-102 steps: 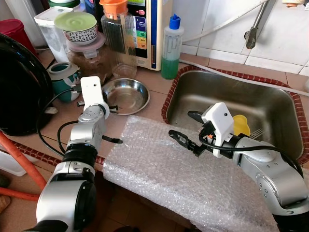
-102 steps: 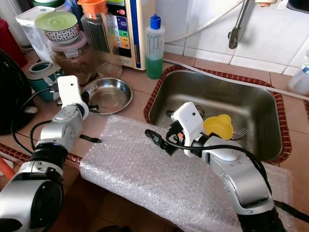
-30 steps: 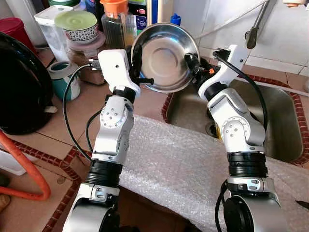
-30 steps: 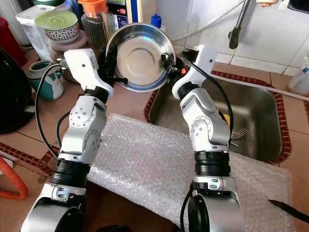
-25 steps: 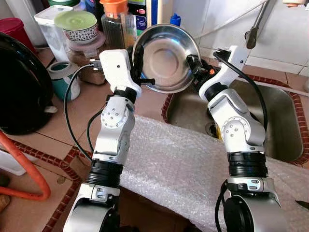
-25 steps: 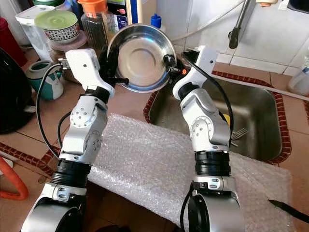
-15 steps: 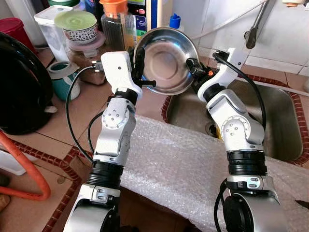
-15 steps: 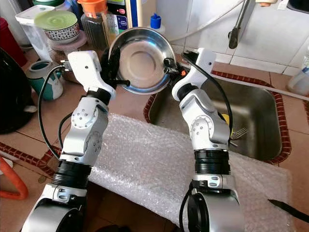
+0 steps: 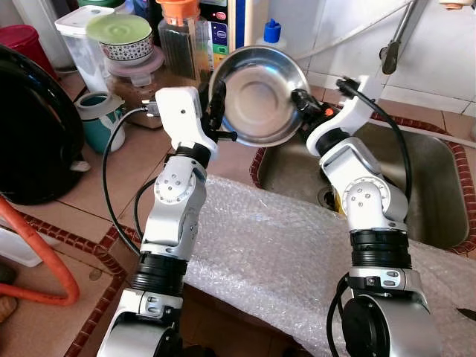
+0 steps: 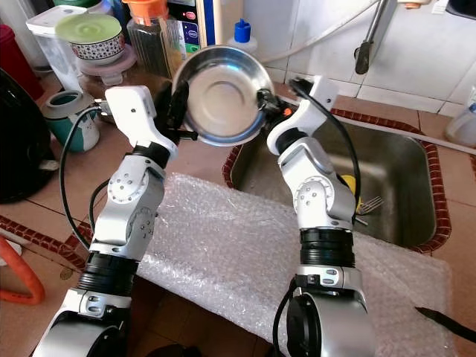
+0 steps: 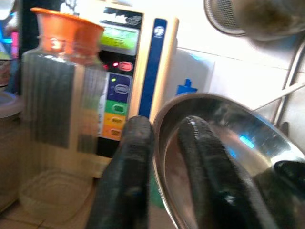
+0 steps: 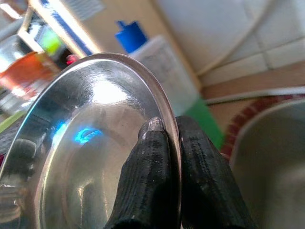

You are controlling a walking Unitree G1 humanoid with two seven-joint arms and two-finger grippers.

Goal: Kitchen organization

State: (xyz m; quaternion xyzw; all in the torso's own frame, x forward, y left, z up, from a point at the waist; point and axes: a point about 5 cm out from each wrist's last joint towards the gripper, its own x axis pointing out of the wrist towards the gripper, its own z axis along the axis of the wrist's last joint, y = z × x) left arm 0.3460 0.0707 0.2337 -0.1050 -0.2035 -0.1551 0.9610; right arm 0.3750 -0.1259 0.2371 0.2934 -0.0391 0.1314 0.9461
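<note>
A shiny steel bowl (image 9: 259,95) is held up in the air, tilted with its hollow facing me, above the counter's edge by the sink. My left gripper (image 9: 214,111) is slightly open around the bowl's left rim, one finger on each side of the rim (image 11: 157,143). Shut on the right rim is my right gripper (image 9: 301,100), its two black fingers pinching the thin edge (image 12: 172,129). Both arms are raised in front of me over the bubble wrap.
A bubble wrap sheet (image 9: 297,260) covers the counter's front. The steel sink (image 9: 439,201) on the right holds a yellow cup (image 10: 349,182) and a fork. Behind stand a green soap bottle (image 9: 272,33), an orange-lidded jar (image 9: 178,37), a lidded bowl (image 9: 119,37), a teal mug (image 9: 100,119), a black pot (image 9: 30,134).
Since the earliest frames both grippers left the counter and took the bowl up off it. Over the last second the held bowl drifted slightly right and down.
</note>
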